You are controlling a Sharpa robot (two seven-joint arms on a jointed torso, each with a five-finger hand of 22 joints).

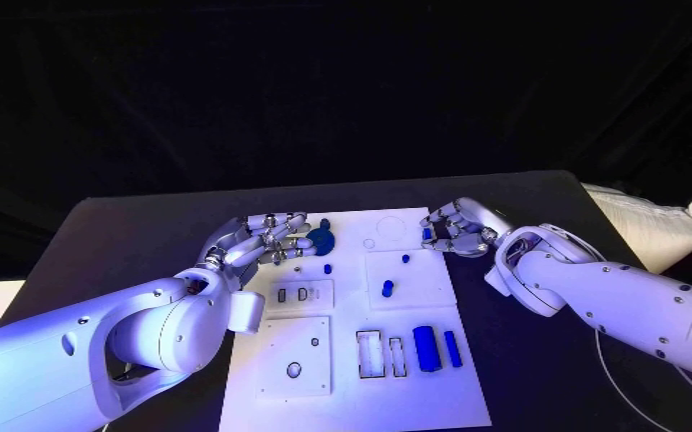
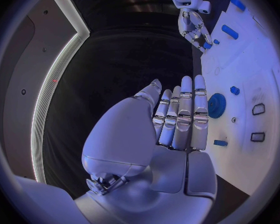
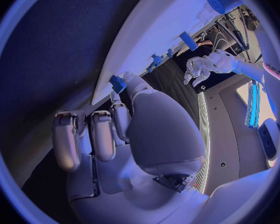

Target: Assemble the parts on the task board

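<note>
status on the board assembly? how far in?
Early, by the look of it. Done: the blue gears are seated. In hand: the right hand pinches a small blue part at the task board edge; the left hand hovers open beside the blue gear. Left: the long blue blocks and small pieces lie loose.

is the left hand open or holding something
Open: the left hand holds nothing, fingers straight beside the blue gear on the board.

Both hands flank the task board [image 1: 346,372]: left hand [image 1: 267,239] beside a blue gear [image 1: 320,241], right hand [image 1: 462,227] opposite.
</note>
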